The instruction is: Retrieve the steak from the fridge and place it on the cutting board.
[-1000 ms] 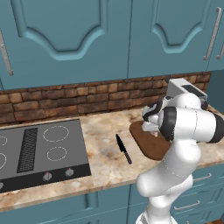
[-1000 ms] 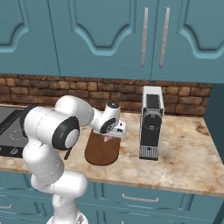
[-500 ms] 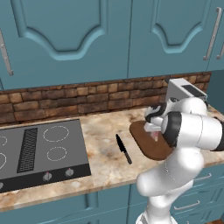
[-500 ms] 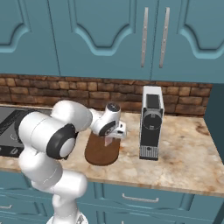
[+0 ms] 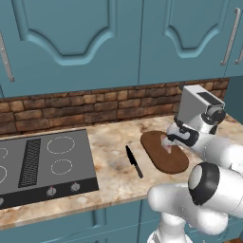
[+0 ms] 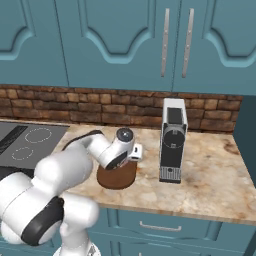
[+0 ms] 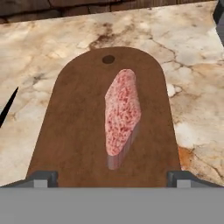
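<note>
Releasing looks finished, so the step in hand, as I judge it, is backing the hand off without disturbing what lies under it.

From the left in the hand view, a black knife tip pokes in at the edge, lying on the marble counter apart from the cutting board. Next comes the board itself, dark brown, its rounded end and small hanging hole at the top of this view. On its middle lies the steak, pink and mottled, flat on the wood and wholly inside the board's outline. The gripper hangs above it with the jaws spread wide, one fingertip at either lower corner, both standing clear of the meat, nothing held.

To do the retreat well, I would lift straight up along the hand's own axis first, and only then swing away, so neither finger drags the slab sideways.

The steak's long axis runs lengthwise along the board, nearly parallel to the board's own long axis, leaning slightly. Its narrower end points toward the hole and the brick wall; its thicker, cut end faces the fingers.

In the right base view the coffee machine stands to the right of the board, across a gap of counter, so I would avoid swinging that way.
</note>
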